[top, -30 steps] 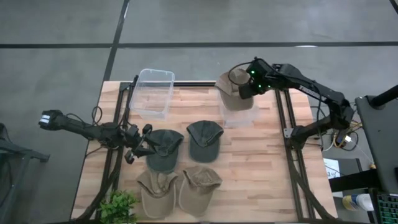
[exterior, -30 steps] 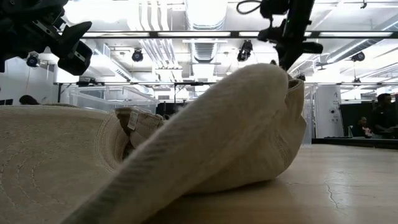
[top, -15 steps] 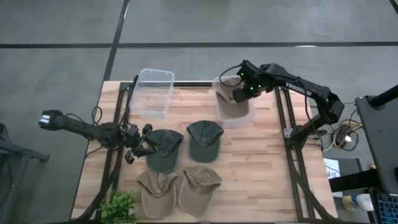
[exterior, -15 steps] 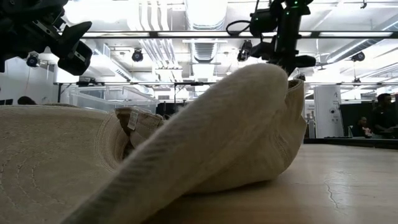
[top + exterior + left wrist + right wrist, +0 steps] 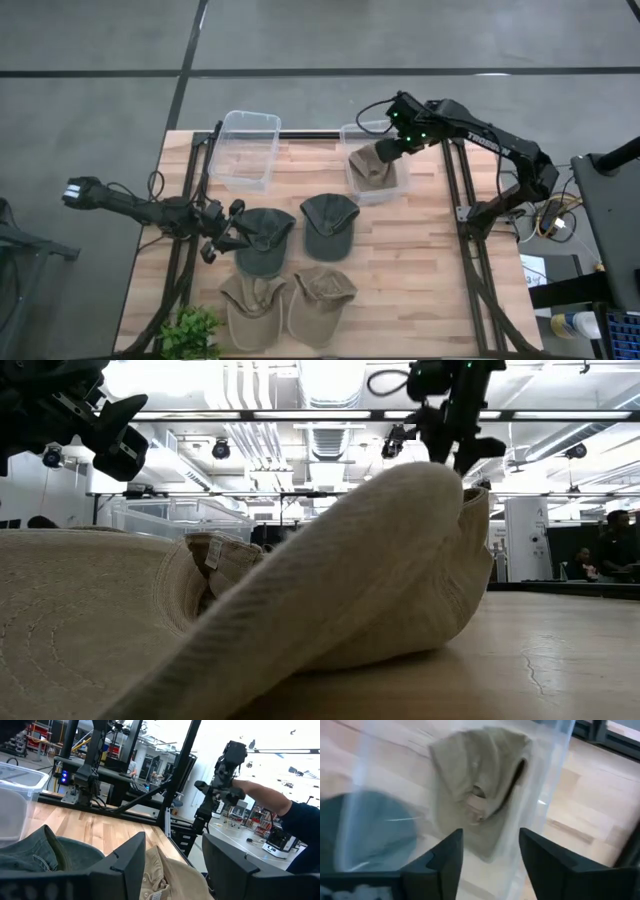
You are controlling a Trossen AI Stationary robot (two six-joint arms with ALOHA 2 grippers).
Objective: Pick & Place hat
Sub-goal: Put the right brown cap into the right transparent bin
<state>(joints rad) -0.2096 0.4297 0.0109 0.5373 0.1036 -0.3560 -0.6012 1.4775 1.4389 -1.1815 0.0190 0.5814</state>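
A tan hat point(image 5: 372, 166) lies crumpled inside the clear bin point(image 5: 392, 190) at the far right of the table; in the right wrist view the hat point(image 5: 479, 790) shows behind the bin's wall. My right gripper point(image 5: 392, 146) point(image 5: 490, 855) hangs open just above it, touching nothing. My left gripper point(image 5: 226, 240) point(image 5: 172, 865) waits open at the table's left, beside a dark green hat point(image 5: 264, 238). A second dark green hat point(image 5: 328, 224) and two tan hats point(image 5: 252, 306) point(image 5: 320, 298) lie flat on the wood.
An empty clear bin point(image 5: 246, 148) stands at the far left of the table. A small green plant point(image 5: 190, 330) sits at the near left corner. Black frame rails point(image 5: 470, 250) run along both sides. A person's arm point(image 5: 270, 802) shows beyond the table.
My right gripper has come down with the tan hat toward the right bin and then opened. The hat, held above the bin a second ago, has dropped and now lies inside it. My left arm has kept still.
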